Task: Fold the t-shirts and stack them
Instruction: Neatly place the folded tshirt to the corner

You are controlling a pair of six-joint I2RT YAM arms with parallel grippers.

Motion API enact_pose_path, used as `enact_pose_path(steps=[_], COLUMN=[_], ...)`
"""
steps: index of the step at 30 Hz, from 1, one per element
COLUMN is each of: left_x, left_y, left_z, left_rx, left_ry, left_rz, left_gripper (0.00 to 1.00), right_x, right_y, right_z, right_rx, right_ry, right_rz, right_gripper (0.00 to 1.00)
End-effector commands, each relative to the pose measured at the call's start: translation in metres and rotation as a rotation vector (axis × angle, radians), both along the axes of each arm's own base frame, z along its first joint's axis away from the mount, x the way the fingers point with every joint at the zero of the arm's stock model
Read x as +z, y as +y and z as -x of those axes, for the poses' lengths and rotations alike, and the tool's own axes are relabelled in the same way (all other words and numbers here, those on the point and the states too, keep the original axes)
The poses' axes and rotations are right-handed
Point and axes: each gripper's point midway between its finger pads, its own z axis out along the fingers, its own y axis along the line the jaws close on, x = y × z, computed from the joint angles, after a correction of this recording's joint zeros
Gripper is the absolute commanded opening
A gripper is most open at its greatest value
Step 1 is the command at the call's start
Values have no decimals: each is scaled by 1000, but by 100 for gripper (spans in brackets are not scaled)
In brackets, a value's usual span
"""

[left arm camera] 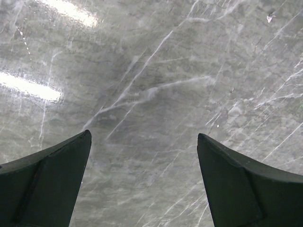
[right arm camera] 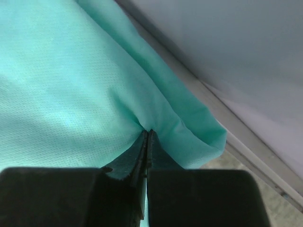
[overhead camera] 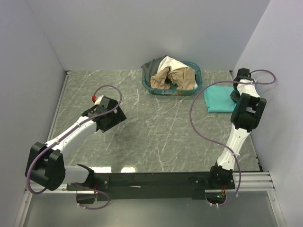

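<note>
A folded teal-green t-shirt [overhead camera: 218,98] lies on the table at the far right, next to the wall. My right gripper [overhead camera: 235,96] is at its right edge. In the right wrist view the right gripper [right arm camera: 147,132] has its jaws pressed together, with a fold of the teal-green t-shirt [right arm camera: 71,85] pinched at the tips. A cream-white t-shirt [overhead camera: 173,62], a tan-beige t-shirt [overhead camera: 179,77] and a dark grey t-shirt [overhead camera: 152,67] lie crumpled in the basket. My left gripper [overhead camera: 112,123] hovers over bare table at the left, and in its wrist view it [left arm camera: 143,135] is open and empty.
The oval teal-blue basket [overhead camera: 195,87] stands at the back centre of the grey marbled table [overhead camera: 156,132]. White walls close in the left, back and right sides. A metal rail [right arm camera: 255,142] runs along the right wall beside the shirt.
</note>
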Motion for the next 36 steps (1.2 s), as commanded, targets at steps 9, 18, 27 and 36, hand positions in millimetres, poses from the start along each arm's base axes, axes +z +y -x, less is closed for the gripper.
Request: enact_pose_path(steps=[9, 18, 27, 36], left_x=[21, 25, 34, 37], left_y=[-2, 1, 9, 10], left_z=[-7, -4, 2, 6], left_rx=[13, 38, 63, 62], left_ry=[-41, -36, -60, -77], left_rz=[17, 19, 13, 25], left_gripper=[100, 99, 99, 99], right_x=[36, 54, 37, 30], right_y=[9, 13, 6, 3], right_z=[-89, -123, -93, -63], right_rx=[55, 43, -71, -107], right_ry=[-204, -341, -282, -194], right_rz=[-34, -87, -113, -86], right_gripper=[0, 0, 0, 6])
